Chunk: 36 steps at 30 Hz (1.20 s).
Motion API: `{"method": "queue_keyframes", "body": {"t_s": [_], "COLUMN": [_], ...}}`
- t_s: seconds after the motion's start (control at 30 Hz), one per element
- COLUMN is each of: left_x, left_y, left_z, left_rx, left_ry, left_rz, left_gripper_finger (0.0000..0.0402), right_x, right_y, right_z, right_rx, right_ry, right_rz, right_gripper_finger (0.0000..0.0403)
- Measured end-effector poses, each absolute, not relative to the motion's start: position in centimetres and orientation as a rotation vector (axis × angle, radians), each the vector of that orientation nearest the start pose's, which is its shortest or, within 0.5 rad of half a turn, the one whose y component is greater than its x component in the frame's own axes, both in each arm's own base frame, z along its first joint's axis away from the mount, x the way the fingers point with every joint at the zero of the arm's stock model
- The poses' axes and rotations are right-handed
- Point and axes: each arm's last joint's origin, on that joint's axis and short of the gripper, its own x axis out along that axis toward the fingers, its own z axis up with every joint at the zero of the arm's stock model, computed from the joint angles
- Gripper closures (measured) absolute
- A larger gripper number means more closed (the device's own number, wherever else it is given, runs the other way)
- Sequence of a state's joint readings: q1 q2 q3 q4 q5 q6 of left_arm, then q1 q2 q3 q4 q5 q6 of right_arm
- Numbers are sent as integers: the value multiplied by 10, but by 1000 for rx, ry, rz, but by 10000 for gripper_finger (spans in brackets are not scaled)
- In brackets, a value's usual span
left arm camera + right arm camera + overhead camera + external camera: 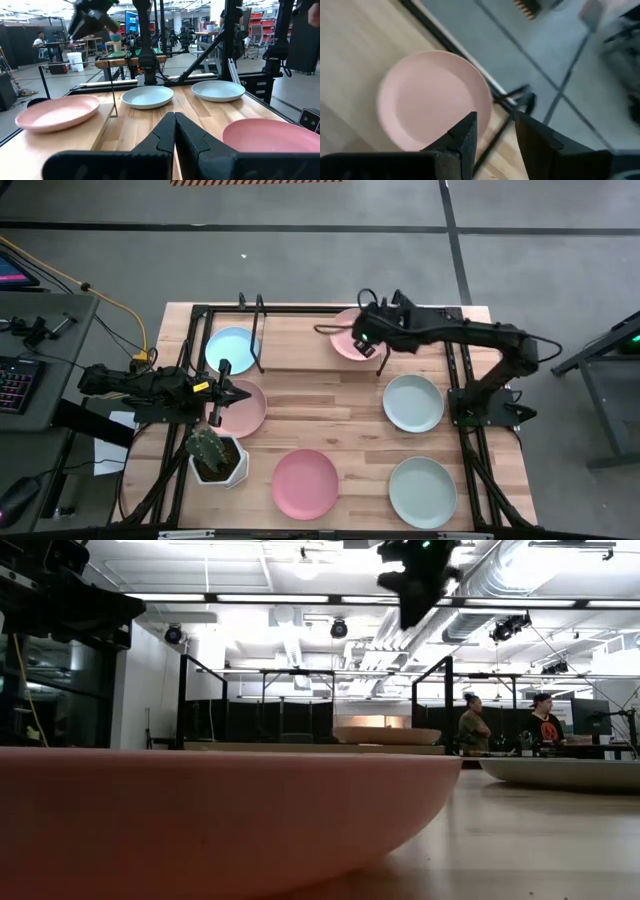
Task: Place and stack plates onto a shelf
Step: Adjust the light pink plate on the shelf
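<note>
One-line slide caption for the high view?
Right gripper open above a pink plate on the shelf; left gripper shut over another pink plate.

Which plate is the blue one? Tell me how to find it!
Find the low wooden shelf along the table's far edge. Just past its left end, beside a thin black upright, lies the light blue plate. It is the only blue one: its nearest neighbour is pink, and the others are pink or pale green.

plates [305,483]: six flat, pink/mint/blue | one on shelf [300,340] | five on table
</note>
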State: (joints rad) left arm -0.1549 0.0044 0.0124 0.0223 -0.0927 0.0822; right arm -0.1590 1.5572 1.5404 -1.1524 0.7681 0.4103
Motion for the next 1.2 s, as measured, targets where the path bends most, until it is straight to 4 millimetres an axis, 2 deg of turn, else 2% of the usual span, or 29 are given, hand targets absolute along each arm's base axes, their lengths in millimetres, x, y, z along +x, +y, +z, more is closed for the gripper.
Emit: {"method": "queue_keyframes", "body": {"t_s": [0.13, 0.27, 0.37, 0.47, 0.57, 0.63, 0.7, 0.87, 1.0, 1.1, 1.2], "left_x": [96, 96, 96, 96, 96, 96, 96, 96, 96, 96, 96], "left_y": [-12, -12, -12, -12, -12, -12, -12, -12, -12, -12, -12], "left_z": [170, 170, 170, 170, 170, 170, 169, 170, 169, 170, 170], "left_rx": [78, 78, 78, 78, 78, 78, 79, 78, 79, 78, 78], "left_ry": [-32, -33, -32, -32, -33, -32, -32, -32, -32, -32, -32], "left_rz": [-61, -61, -61, -61, -61, -61, -61, -61, -61, -61, -61], "left_gripper_finger": [401, 401, 401, 401, 401, 401, 401, 401, 401, 401, 401], "right_x": [248, 192, 156, 132, 123, 122, 121, 109, 101, 99, 107], "right_y": [-48, -39, -39, -46, -59, -70, -82, -114, -135, -145, -155], "right_z": [323, 309, 302, 285, 264, 244, 223, 178, 163, 151, 145], "right_rx": [-11, 142, 279, 400, 467, 506, 563, 786, 922, 1015, 1047], "right_ry": [918, 768, 583, 437, 359, 355, 364, 271, 126, 111, 127], "right_rz": [-1092, -1153, -1191, -1260, -1310, -1318, -1297, -1177, -1045, -1034, -1017], "right_gripper_finger": [279, 279, 280, 292, 331, 375, 394, 400, 401, 402, 402]}}
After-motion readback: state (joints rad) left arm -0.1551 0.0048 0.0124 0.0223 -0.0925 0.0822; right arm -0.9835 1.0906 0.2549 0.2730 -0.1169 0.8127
